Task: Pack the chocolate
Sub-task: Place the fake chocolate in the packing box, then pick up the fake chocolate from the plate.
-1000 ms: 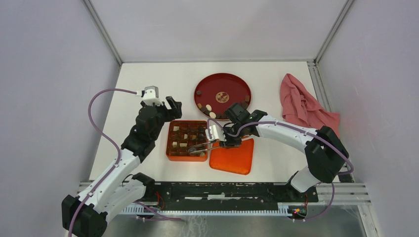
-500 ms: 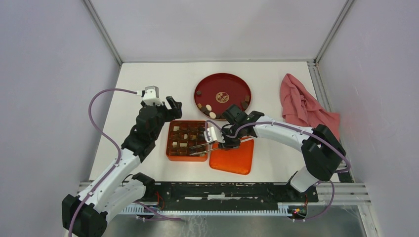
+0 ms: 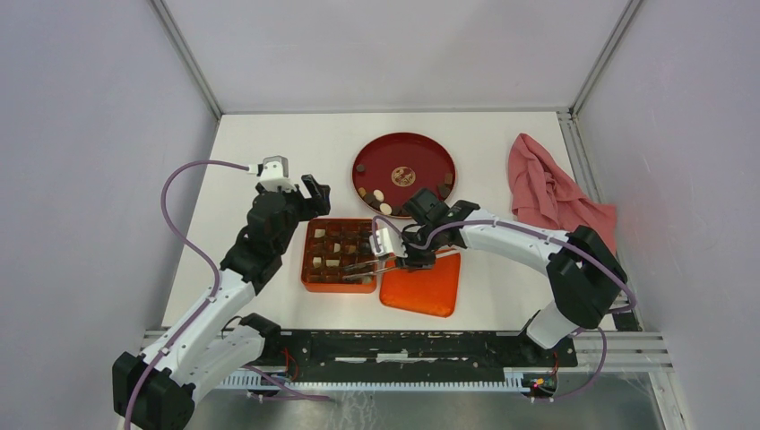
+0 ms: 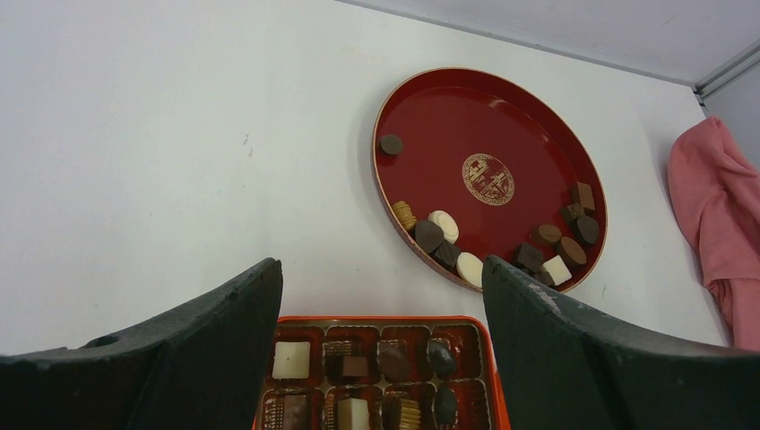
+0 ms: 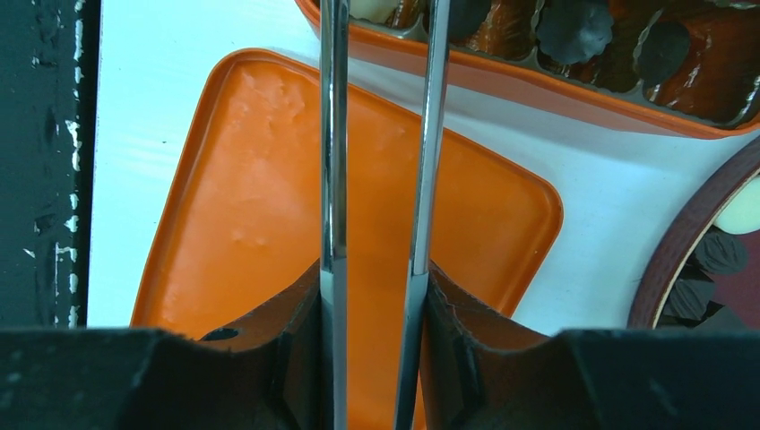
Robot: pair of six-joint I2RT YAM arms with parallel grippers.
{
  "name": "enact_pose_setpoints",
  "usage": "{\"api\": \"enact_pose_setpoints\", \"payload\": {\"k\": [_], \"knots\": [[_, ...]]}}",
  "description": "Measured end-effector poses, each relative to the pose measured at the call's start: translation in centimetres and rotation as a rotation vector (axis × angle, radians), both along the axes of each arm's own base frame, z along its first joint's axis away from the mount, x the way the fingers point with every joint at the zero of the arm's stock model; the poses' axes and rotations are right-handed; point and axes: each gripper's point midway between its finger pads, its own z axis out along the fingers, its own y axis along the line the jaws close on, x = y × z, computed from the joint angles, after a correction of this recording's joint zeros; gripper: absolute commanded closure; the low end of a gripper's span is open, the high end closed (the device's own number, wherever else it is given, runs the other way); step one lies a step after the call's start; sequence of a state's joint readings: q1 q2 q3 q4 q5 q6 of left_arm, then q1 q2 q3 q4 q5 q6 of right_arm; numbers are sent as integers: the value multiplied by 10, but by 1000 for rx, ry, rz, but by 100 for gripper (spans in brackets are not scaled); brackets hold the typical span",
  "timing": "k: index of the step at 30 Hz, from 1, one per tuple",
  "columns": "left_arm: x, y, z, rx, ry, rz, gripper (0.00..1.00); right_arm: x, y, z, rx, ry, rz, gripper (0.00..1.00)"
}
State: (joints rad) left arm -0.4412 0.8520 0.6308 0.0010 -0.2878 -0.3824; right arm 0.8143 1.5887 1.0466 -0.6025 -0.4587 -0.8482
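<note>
Several chocolate pieces [image 3: 384, 199], dark and cream, lie along the near rim of the red plate [image 3: 403, 143], also in the left wrist view [image 4: 448, 242]. More pieces fill cells of the orange box [image 3: 336, 285], whose far rows show in the left wrist view [image 4: 376, 320]. My right gripper [image 3: 408, 251] is shut on metal tongs [image 3: 358, 265]. The two blades [image 5: 333, 134] run between my fingers [image 5: 372, 287] out over the box. Their tips are out of view, so I cannot tell if they hold a piece. My left gripper [image 3: 309, 193] hangs open and empty [image 4: 378, 269] over the box's far edge.
The orange lid [image 3: 421, 287] lies flat right of the box, under my right wrist [image 5: 260, 179]. A pink cloth [image 3: 551, 193] is bunched at the right table edge, also in the left wrist view [image 4: 717, 215]. Grey walls enclose the white table.
My right gripper has hardly moved, keeping the tongs' tips over the box. The left arm has not moved.
</note>
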Motion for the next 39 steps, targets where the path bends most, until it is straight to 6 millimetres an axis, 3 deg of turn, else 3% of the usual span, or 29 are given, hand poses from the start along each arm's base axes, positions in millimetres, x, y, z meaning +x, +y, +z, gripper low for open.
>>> {"api": "enact_pose_setpoints", "payload": {"k": [7, 12, 17, 24, 28, 33, 39], "knots": [[0, 0, 0, 0, 0, 0, 13, 11, 0, 17, 64, 44, -49, 62], [0, 0, 0, 0, 1, 0, 13, 31, -11, 43, 149, 70, -129, 61], [-1, 0, -2, 3, 7, -1, 13, 74, -46, 60, 198, 46, -317, 61], [-1, -1, -2, 1, 7, -9, 12, 124, -98, 64, 143, -40, -542, 61], [-2, -1, 0, -2, 0, -10, 12, 147, -110, 57, 90, -72, -594, 61], [-4, 0, -2, -4, -4, -10, 12, 170, -113, 28, 5, -47, -614, 61], [-5, 0, -3, -3, -2, -10, 12, 184, -112, 8, -48, -17, -616, 60]]}}
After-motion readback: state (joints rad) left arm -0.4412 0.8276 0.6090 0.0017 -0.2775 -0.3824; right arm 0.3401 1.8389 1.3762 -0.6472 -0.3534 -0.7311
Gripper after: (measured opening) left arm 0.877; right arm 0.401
